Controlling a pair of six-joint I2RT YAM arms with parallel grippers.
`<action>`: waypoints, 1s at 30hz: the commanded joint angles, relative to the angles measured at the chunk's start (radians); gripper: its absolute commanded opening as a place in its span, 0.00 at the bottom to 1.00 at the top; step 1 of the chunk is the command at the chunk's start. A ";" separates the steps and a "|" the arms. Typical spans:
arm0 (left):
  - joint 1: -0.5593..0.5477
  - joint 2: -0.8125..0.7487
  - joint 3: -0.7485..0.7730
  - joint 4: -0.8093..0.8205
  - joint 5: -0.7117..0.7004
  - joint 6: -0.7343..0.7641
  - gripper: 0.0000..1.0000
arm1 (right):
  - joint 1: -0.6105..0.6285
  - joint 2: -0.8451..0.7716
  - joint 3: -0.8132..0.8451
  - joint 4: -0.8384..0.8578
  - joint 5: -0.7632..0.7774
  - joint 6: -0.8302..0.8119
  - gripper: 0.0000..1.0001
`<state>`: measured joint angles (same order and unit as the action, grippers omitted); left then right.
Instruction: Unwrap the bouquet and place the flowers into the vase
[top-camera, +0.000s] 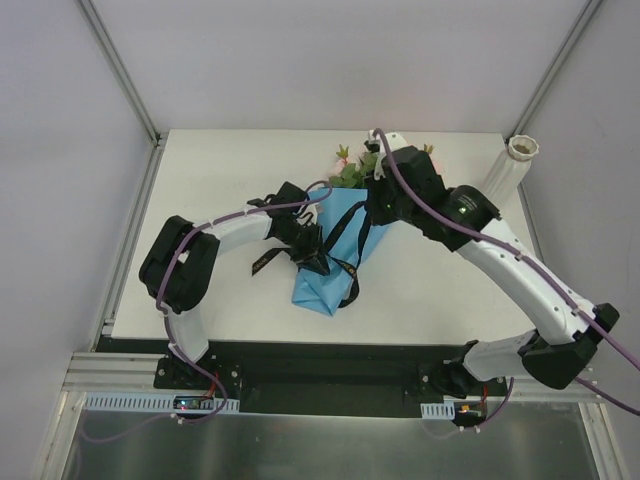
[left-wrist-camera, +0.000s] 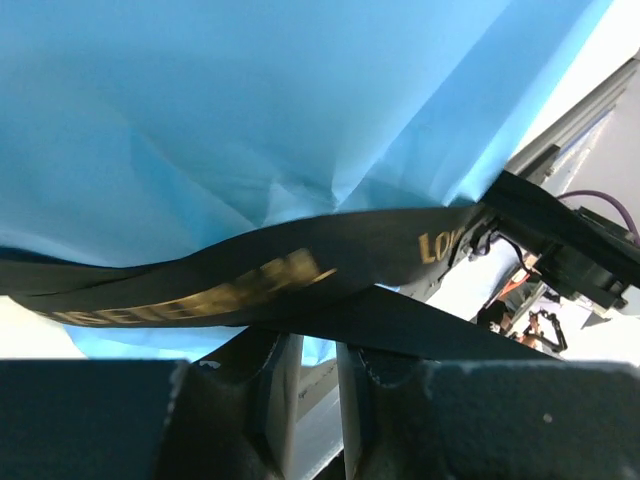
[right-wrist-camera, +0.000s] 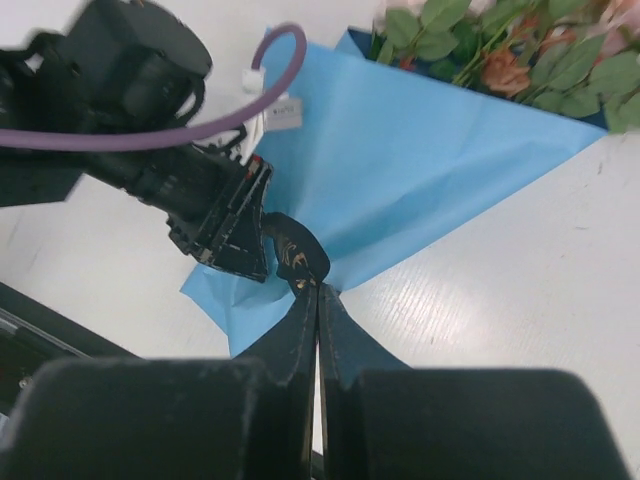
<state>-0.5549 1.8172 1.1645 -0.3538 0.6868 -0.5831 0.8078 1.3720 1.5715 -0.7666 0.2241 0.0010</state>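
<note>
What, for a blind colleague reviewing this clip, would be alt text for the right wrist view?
The shut right gripper points at a black, gold-lettered ribbon on a blue paper cone on a white table. The left gripper sits beside that ribbon on the left; pink and peach roses with green leaves fill the cone's open end at upper right.

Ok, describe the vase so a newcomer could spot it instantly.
Start at the white table and go to its far right corner, beyond the right arm. The vase stands there: a tall, slim whitish tube with a scalloped rim, apart from the blue-wrapped bouquet.
</note>
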 joint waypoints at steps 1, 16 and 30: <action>0.009 0.022 0.021 0.013 -0.046 0.020 0.18 | -0.002 -0.109 0.120 -0.054 0.086 0.021 0.01; 0.010 0.027 0.006 -0.008 -0.084 0.051 0.20 | -0.006 -0.312 0.467 -0.172 0.599 -0.284 0.01; 0.010 -0.033 0.139 -0.102 -0.107 0.088 0.24 | -0.007 -0.502 0.149 -0.062 0.871 -0.417 0.01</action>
<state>-0.5545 1.8473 1.2213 -0.4042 0.6109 -0.5331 0.8032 0.8593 1.9003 -0.8108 1.0088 -0.4057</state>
